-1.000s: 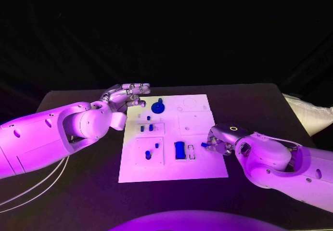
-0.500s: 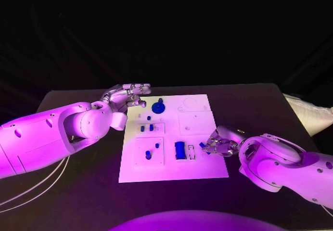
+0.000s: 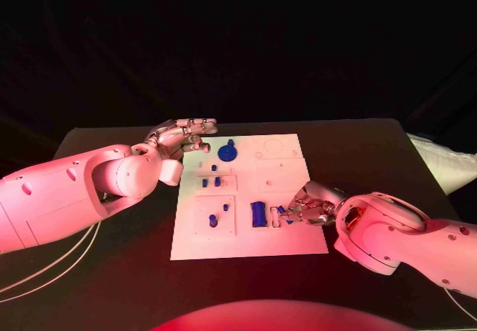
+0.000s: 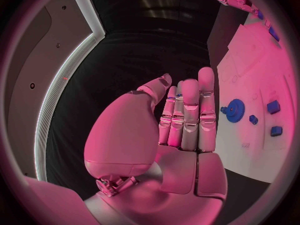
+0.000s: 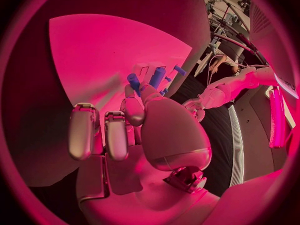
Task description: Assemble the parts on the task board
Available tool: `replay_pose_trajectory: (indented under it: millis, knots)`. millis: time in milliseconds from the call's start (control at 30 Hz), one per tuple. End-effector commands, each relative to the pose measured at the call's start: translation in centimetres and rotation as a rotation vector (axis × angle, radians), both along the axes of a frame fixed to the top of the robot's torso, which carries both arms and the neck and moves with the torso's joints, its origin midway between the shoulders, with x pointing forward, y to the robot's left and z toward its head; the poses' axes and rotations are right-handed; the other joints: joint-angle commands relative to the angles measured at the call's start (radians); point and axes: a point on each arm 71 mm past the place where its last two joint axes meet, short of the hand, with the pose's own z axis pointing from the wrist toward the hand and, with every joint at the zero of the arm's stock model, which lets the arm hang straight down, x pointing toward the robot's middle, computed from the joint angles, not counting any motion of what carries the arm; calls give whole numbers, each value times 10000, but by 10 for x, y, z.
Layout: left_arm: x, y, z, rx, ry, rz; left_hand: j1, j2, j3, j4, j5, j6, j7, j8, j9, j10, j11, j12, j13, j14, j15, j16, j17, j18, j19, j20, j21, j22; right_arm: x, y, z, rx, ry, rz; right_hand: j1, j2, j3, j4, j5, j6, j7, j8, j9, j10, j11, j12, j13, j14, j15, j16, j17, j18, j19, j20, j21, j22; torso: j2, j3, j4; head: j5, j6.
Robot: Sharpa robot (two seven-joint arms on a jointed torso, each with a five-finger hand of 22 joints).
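- A dark desk stands before a black backdrop, and the white task board lies flat at its middle.
- The board is a tall rectangle with shallow outlined recesses; several small blue parts sit in them, among them a round blue gear near the far left corner and an upright blue block lower down.
- The left hand hovers just off the board's far left corner, close beside the gear, fingers together and straight, holding nothing.
- The right hand is low over the board's right side, just beside the blue block, its fingers pinched on a small blue part.
- The left wrist view shows the flat palm and fingers held upright with the gear beyond them, plus several small blue pieces on the white surface.
- The right wrist view shows a blue peg at the fingertips, with more blue pieces just past it; the head view also shows this peg under the hand.
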Motion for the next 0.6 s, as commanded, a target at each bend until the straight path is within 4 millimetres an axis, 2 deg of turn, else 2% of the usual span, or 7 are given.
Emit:
replay_pose_trajectory:
  millis: [33, 100, 233, 600]
  knots:
    - [-1, -2, 1, -119, -32, -191, 13, 114, -50, -20, 49, -78, -25, 48, -14, -102, -6, 71, 6, -79, 10, -58, -26, 188, -38, 55, -62, -17, -1, 3, -2, 89, 237, 96, -183, -21, 74, 56, 136, 45, 11, -49, 0, 273, -218, 11, 4, 754, -5, 47, 1080, -73, 21, -62, 50, 12, 1, 3, 1, 14, -8]
    - [-1, -3, 1, -118, -30, -193, 13, 114, -50, -20, 49, -78, -25, 48, -14, -102, -6, 71, 6, -79, 10, -58, -26, 188, -38, 55, -62, -17, 0, 5, -3, 31, 263, 137, -305, -52, 80, 136, 248, 66, 9, -47, 8, 280, -217, 18, 12, 755, -3, 49, 1086, -73, 23, -59, 52, 17, -1, 2, 0, 11, -12]
    - [-1, -3, 1, -119, -26, -201, 13, 114, -50, -20, 49, -78, -25, 48, -14, -102, -6, 71, 6, -79, 10, -58, -26, 188, -38, 55, -62, -17, 1, 9, -4, -120, 307, 253, -646, -143, 23, 382, 805, 118, 1, -39, 33, 290, -221, -12, -1, 758, -6, 55, 1097, -75, 29, -56, 57, 29, 2, 4, 1, 13, -14]
    - [-1, -3, 1, -119, -11, -218, 5, 111, -61, -16, 45, -96, -15, 43, -16, -119, 3, 71, 4, -87, 15, -62, -41, 187, -37, 58, -69, -24, 2, 15, -8, -567, 382, 466, -1007, -233, -141, 688, 1045, 275, -46, 40, 118, 329, -251, 31, 36, 749, -26, 28, 1054, -69, 22, -66, 45, 14, -2, 1, -6, 36, -52]
